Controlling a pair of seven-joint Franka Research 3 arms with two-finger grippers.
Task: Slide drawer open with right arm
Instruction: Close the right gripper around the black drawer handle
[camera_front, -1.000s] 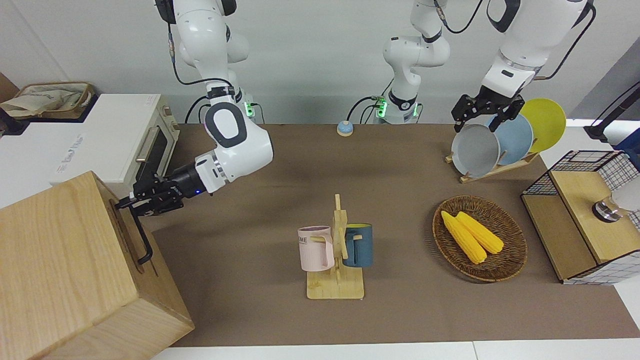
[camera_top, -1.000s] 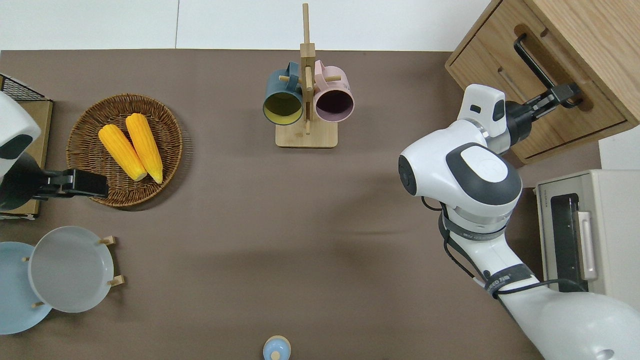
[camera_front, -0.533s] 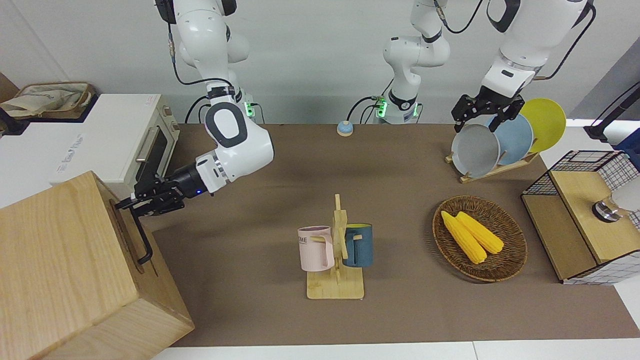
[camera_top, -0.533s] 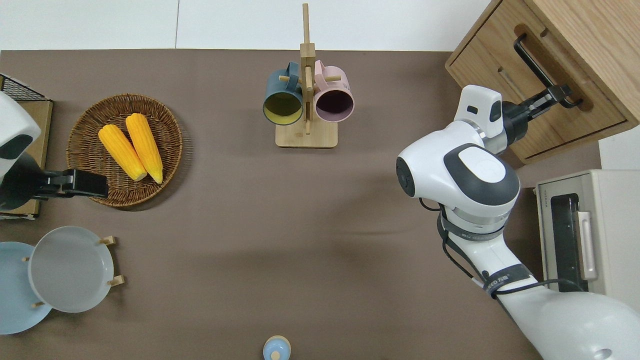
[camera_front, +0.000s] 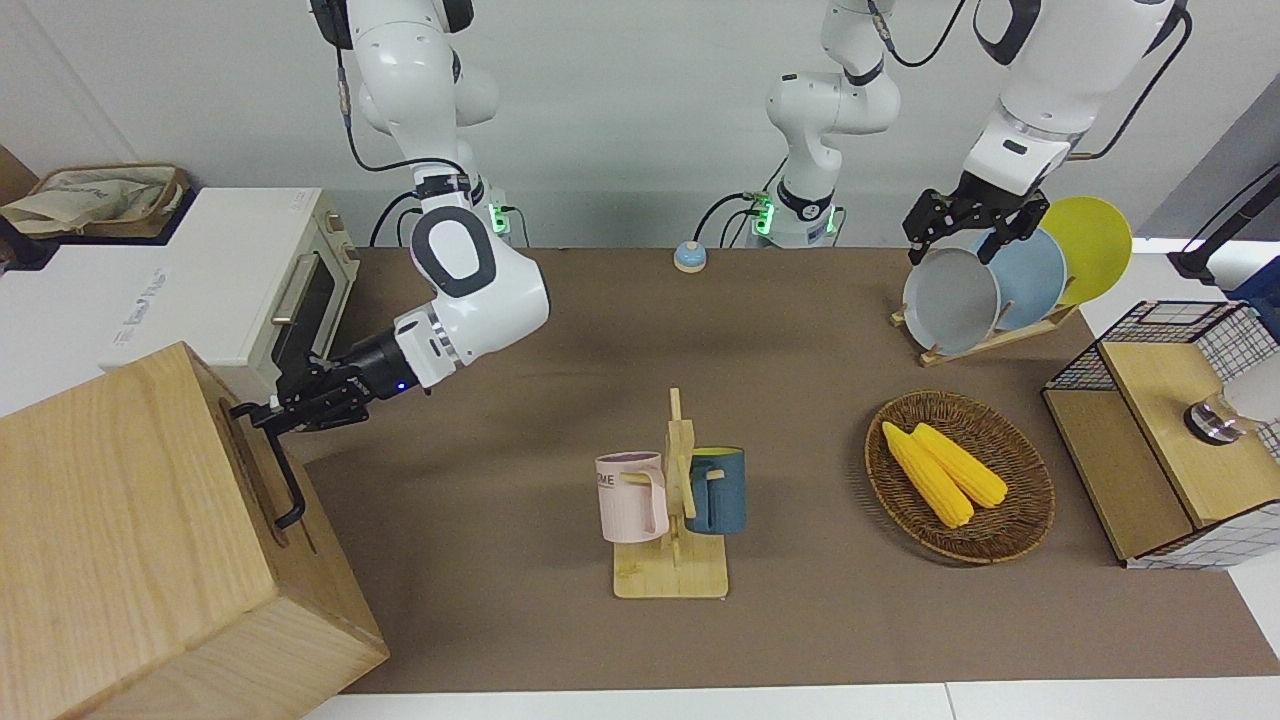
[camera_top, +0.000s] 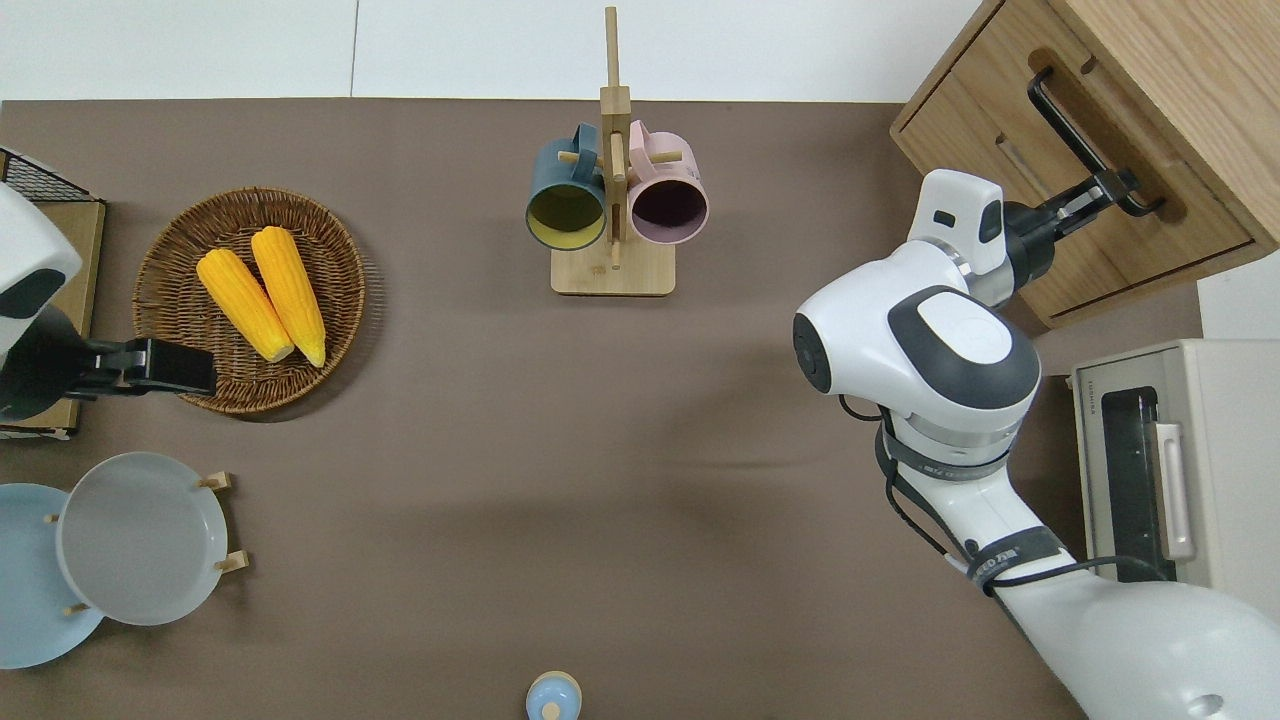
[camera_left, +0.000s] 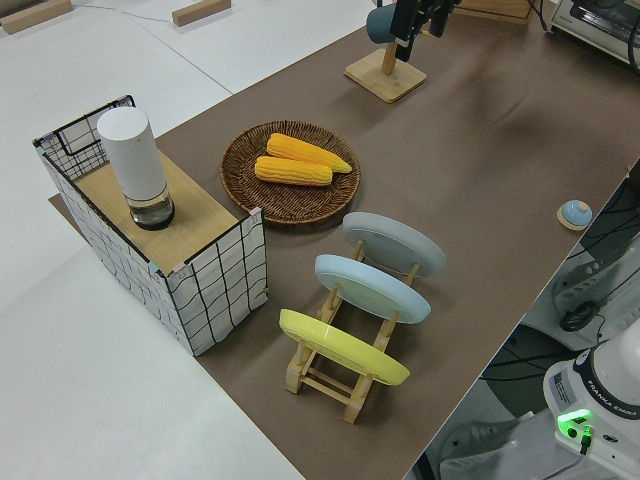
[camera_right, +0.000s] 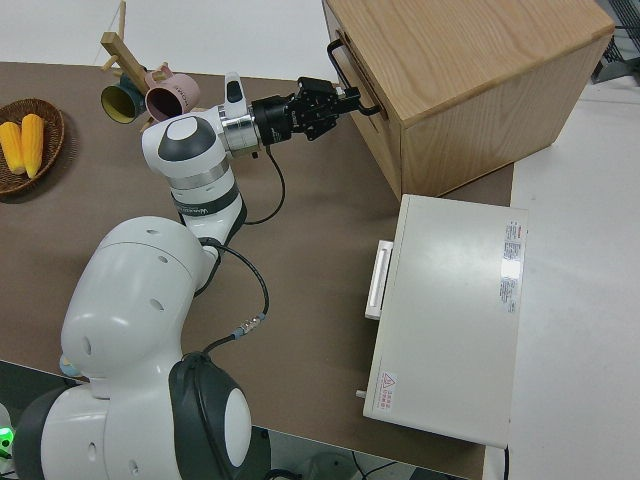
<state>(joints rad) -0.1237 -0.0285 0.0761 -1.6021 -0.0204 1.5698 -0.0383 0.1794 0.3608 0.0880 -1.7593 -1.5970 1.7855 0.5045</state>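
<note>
The drawer (camera_top: 1100, 108) is in the upper part of the big light-wood box (camera_front: 120, 520) at the right arm's end of the table. Its front looks about flush with the box face. Its black bar handle (camera_top: 1072, 128) sits in a shallow recess. My right gripper (camera_top: 1115, 187) reaches in level from the table's middle. It is shut on the handle's (camera_front: 283, 478) end nearer the robots, also seen in the right side view (camera_right: 345, 100). The blue wrist light (camera_front: 397, 383) shows. The left arm is parked.
A white toaster oven (camera_top: 1170, 460) stands beside the box, nearer the robots. A wooden mug rack (camera_top: 612, 200) holds two mugs mid-table. A wicker basket (camera_top: 160, 250) with corn, a plate rack (camera_top: 225, 520) and a mesh box (camera_front: 1160, 430) are toward the left arm's end.
The right gripper stayed about where it was, its fingertips still at the handle bar. The drawer front has not visibly moved. The left arm stayed still.
</note>
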